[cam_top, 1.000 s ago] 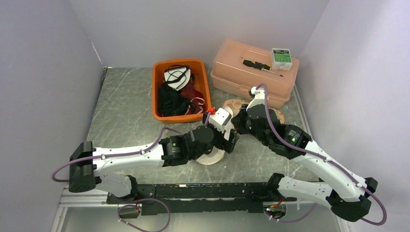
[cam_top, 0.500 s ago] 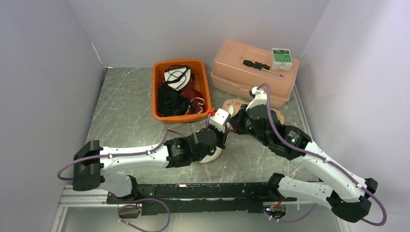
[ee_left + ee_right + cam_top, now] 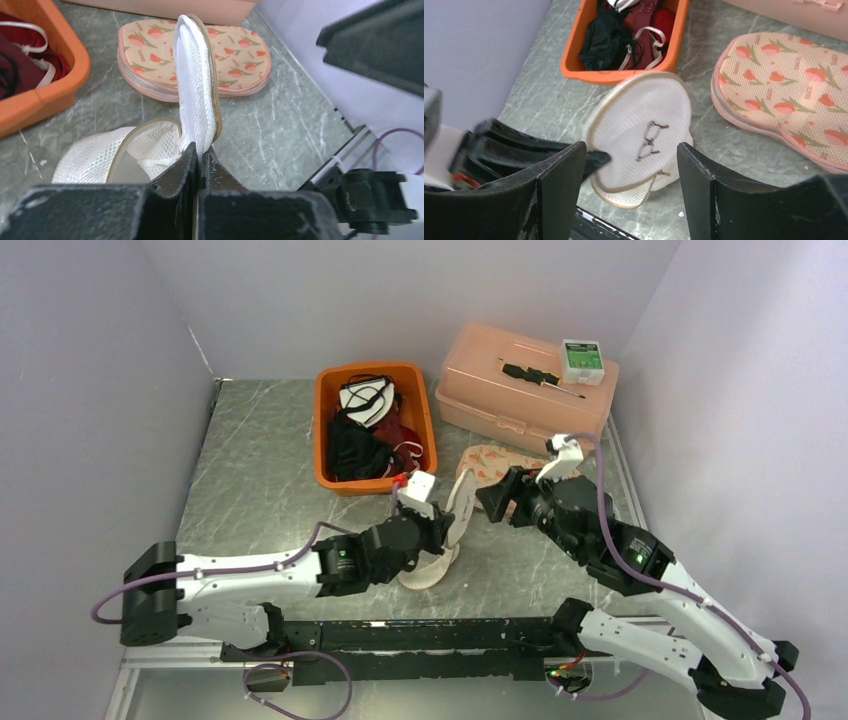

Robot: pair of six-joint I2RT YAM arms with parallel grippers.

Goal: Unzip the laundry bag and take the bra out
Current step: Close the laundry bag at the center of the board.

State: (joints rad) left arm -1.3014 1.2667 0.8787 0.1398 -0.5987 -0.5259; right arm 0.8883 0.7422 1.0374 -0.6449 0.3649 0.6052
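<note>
White mesh shows at the middle of the top view: the laundry bag (image 3: 461,508) stands open like a clamshell, one half flat on the grey marbled table (image 3: 260,470), the other raised on edge. No writing can be read. The green-and-white box (image 3: 581,358) on the pink toolbox (image 3: 520,390) bears a label too small to make out, and a screwdriver (image 3: 540,378) lies at its 9 o'clock. The left gripper (image 3: 443,533) is pressed together on the raised half. The right gripper (image 3: 497,502) sits at the bag's 3 o'clock, spread and holding nothing. A second laundry bag, peach with a flower print, lies on the table at the white bag's 1 o'clock. An orange bin (image 3: 327,430) of dark and red clothes is at 11 o'clock.

From the left wrist, the left gripper (image 3: 200,161) pinches the mesh rim of the laundry bag (image 3: 194,85) at its lower edge, jaws tight together. The flower-print bag lies flat behind it at 12 o'clock, and the orange bin (image 3: 50,92) is at 10 o'clock.

From the right wrist, the right gripper (image 3: 630,150) is spread wide with nothing between its fingers. The laundry bag (image 3: 639,115) faces it, a dark bra-shaped outline (image 3: 649,140) on the mesh. The flower-print bag is at 2 o'clock and the orange bin (image 3: 674,50) at 12 o'clock.
</note>
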